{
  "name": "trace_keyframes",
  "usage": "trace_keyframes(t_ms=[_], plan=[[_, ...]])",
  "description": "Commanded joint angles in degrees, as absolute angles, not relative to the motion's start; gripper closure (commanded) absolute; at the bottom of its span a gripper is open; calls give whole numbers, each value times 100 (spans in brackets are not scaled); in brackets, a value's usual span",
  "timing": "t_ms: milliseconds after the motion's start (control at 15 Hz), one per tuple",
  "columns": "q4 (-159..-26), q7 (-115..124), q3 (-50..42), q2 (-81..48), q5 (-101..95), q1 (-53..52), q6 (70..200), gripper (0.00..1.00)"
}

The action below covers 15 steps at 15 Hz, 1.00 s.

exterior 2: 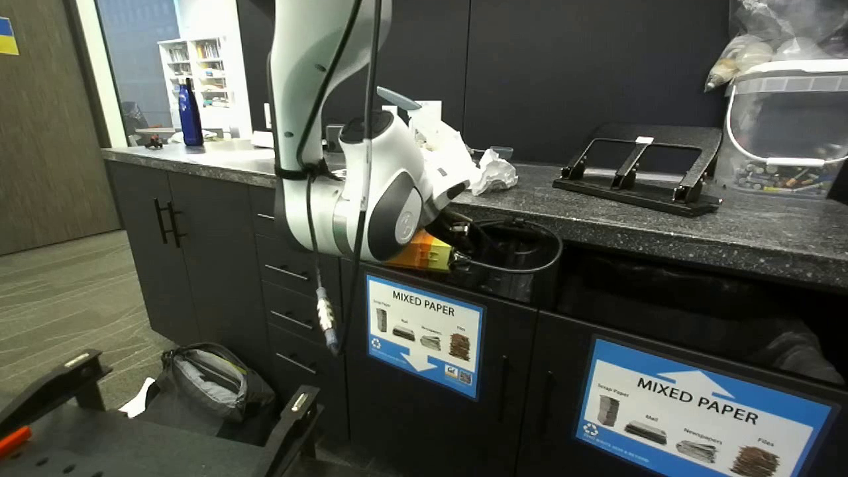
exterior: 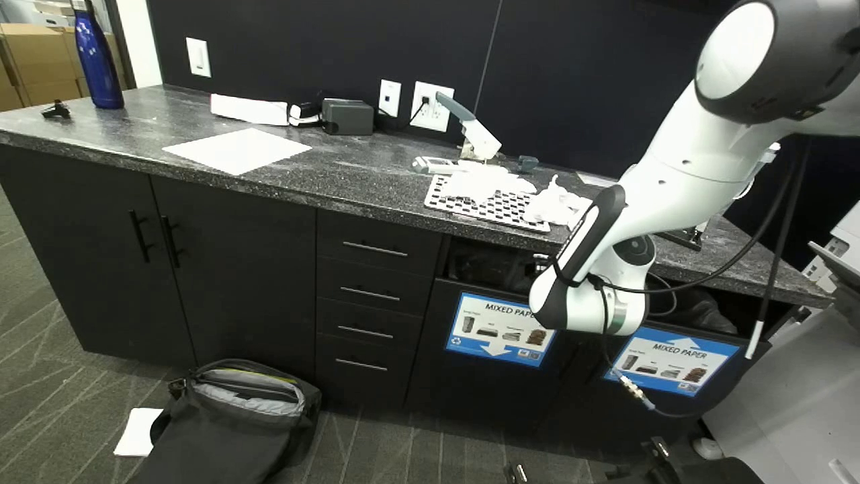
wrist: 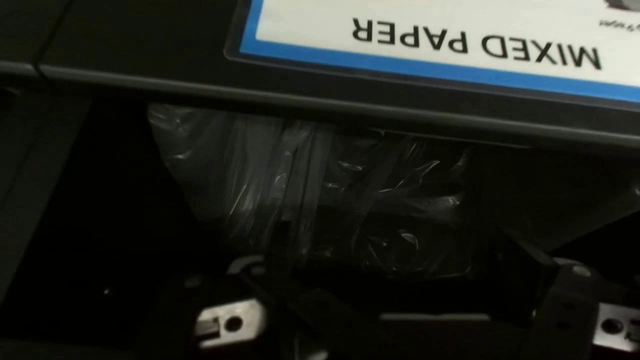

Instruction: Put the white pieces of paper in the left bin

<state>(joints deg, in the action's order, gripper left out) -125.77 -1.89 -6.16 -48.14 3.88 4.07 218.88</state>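
Gripper spread wide, nothing seen in its grasp | poised over the left bin, likely so paper drops inside, though it's too dark to see any there | crumpled white papers lie on the counter, partly over a dotted sheet

The desk bears at least two crumpled papers and at least one flat sheet, exact numbers unclear, plus one dotted sheet, one bottle, one grey box, one stand and one bucket. Below are two bins, two labels and four drawers. The wall has three plates. The floor has one bag and one loose sheet. One arm carries one end effector.
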Motion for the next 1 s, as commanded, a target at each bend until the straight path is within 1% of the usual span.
trace_keyframes(t_ms=[0, 133, 333, 533, 667, 867, 933], plan=[[-14012, -573, -966, -3437, 725, -31, 21173, 0], [-14386, -777, -1229, -2866, 908, -331, 20276, 0], [-14890, -1115, -1956, -1983, 980, -1043, 18850, 0], [-14624, -1296, -3326, -1428, 696, -2220, 17371, 0], [-14284, -942, -4206, -1190, -27, -2902, 16584, 0], [-13386, -784, -4447, -870, -609, -3103, 15368, 0], [-13064, -531, -3459, -668, -1062, -2094, 15065, 0]])
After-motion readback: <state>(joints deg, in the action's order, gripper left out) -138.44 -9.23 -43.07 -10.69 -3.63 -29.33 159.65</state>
